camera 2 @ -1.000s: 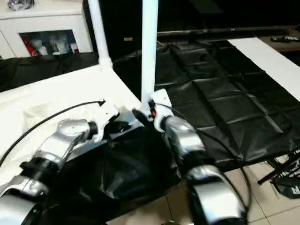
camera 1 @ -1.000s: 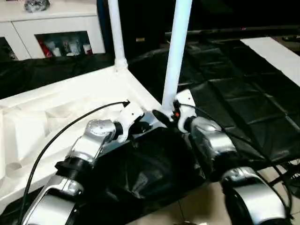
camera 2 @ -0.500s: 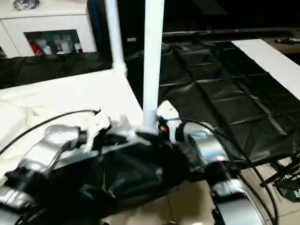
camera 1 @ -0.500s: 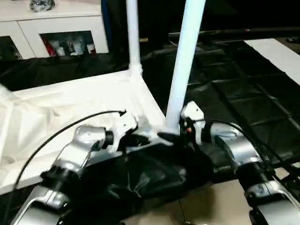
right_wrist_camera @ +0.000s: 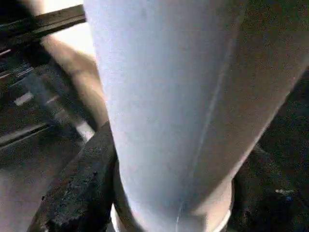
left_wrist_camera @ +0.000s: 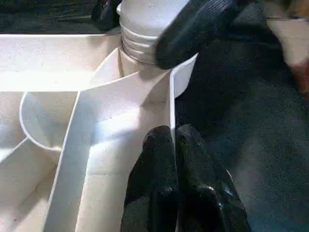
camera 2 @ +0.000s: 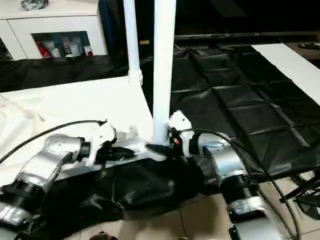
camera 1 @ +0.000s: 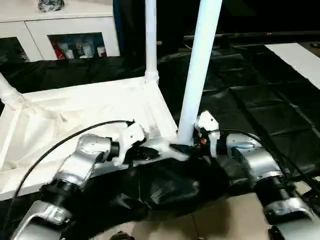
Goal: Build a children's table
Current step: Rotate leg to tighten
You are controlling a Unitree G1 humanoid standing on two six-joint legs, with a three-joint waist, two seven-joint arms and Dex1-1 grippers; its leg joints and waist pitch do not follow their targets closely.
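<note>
The children's table lies upside down: its white tabletop [camera 1: 85, 107] shows its ribbed underside [left_wrist_camera: 111, 125]. Three white legs stand up from its corner sockets: near right [camera 1: 200, 65], far [camera 1: 150, 40] and left [camera 1: 7, 91]. My right gripper [camera 1: 184, 148] is shut on the base of the near right leg [right_wrist_camera: 183, 96], one black finger [right_wrist_camera: 82, 188] on each side. One of those fingers [left_wrist_camera: 193, 24] presses the leg's ringed foot [left_wrist_camera: 145, 19]. My left gripper [left_wrist_camera: 176, 159] is shut on the tabletop's thin rim. It straddles the rim just beside that corner [camera 1: 150, 150].
A black sheet [camera 1: 260, 100] covers the work table to the right and bunches up under the tabletop's near edge [camera 1: 165, 185]. A white cabinet with glass doors [camera 1: 70, 30] stands at the back left. A white board [camera 1: 300, 55] lies far right. Black stand legs [camera 2: 300, 192] cross the tiled floor.
The camera has shifted, bringing the left leg into view. My right gripper's fingers have closed in on the near leg's base. The left gripper stays shut at the rim.
</note>
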